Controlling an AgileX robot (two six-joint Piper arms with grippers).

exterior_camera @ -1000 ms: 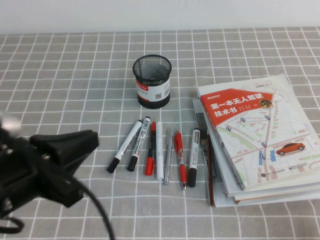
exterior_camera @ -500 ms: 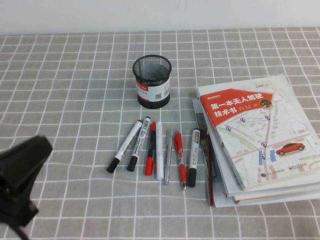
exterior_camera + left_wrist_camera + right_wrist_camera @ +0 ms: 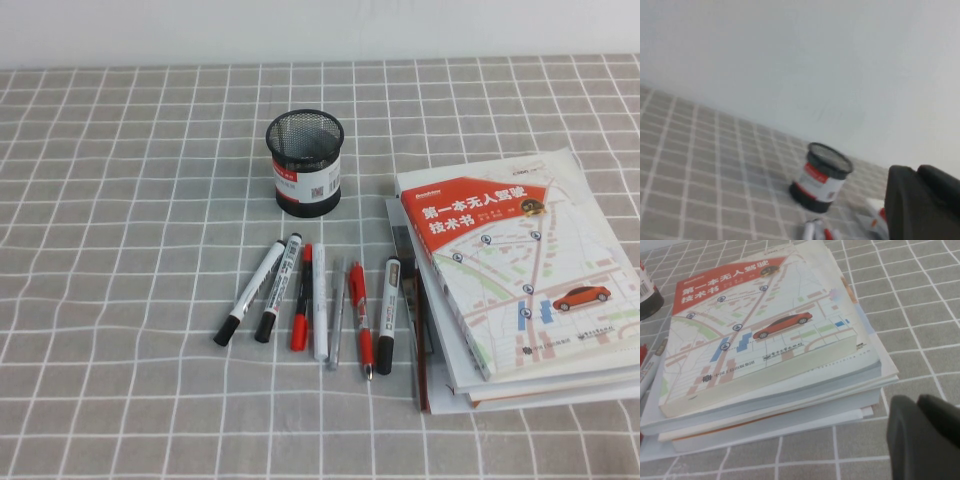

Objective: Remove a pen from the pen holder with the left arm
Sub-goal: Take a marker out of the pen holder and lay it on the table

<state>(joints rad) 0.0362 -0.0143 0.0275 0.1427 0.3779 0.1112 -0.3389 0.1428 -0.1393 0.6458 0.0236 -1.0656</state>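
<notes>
Left claw [image 3: 918, 202] was clenched shut and hanging up off the table. It was outside the overhead shot completely, so only its own wrist cam caught it, as a dark lump in the foreground. The pen holder [image 3: 304, 162] was well apart from it.

The holder itself was a black mesh cup with a red and white label. It stood upright on the grey checked tablecloth [image 3: 120, 210], at roughly 12 o'clock from the pens [image 3: 319, 300]. There were seven of those, lying flat side by side on the cloth at 6 o'clock of the holder, none of them touching it. Most ran 12 to 6, and the two at the 9 o'clock end slanted from 1 down to 7.

At 3 o'clock of that row was a book stack [image 3: 520, 270], the top one with a red band and a map cover. The last black-capped marker [image 3: 387, 315] lay just beside its edge.

Right claw [image 3: 921, 440] sat low, near a corner of that stack. Clenched or released, honestly couldn't tell.
</notes>
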